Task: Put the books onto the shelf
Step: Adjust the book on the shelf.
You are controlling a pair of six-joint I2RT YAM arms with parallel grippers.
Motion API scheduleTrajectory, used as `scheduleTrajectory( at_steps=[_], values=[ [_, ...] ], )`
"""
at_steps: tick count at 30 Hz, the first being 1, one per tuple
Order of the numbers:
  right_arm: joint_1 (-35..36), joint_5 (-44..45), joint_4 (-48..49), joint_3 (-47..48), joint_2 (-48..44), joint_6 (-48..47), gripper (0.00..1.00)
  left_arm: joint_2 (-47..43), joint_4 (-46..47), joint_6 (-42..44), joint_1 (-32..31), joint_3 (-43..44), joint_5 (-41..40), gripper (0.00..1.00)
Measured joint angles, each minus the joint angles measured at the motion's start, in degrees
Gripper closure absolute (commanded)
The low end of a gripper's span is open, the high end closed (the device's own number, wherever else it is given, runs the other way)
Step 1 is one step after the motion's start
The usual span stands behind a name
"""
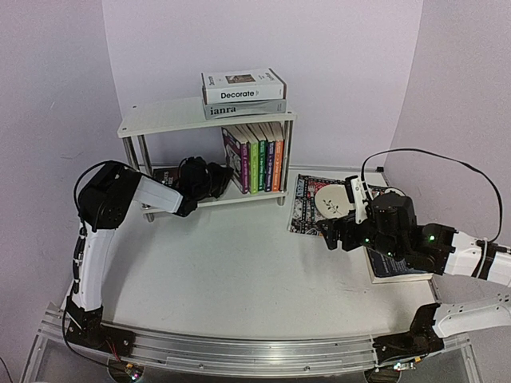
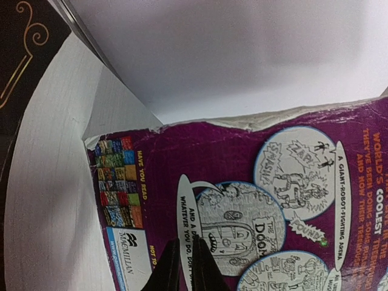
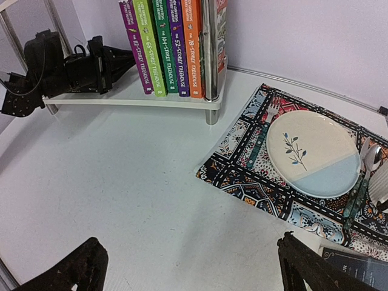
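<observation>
Purple book (image 2: 254, 163) behind closed left claw (image 2: 183, 270)

Treehouse books (image 1: 255, 163) seemingly upright on white shelf (image 1: 160, 118).

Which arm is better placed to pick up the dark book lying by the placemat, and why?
The right. The right fingers stand open close to the dark book, on that arm's side of the table. The left fingers are shut, deep in the lower tier of the shelf, by the purple book.
</observation>
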Motion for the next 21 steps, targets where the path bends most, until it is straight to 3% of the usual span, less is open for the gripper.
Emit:
scheduleTrajectory(
  at_steps=[21],
  values=[
    [0.00, 0.29, -0.15, -0.53, 0.15, 0.82, 0.02, -5.85, -0.31, 0.15, -0.18, -6.44, -0.73, 0.87]
  ],
)
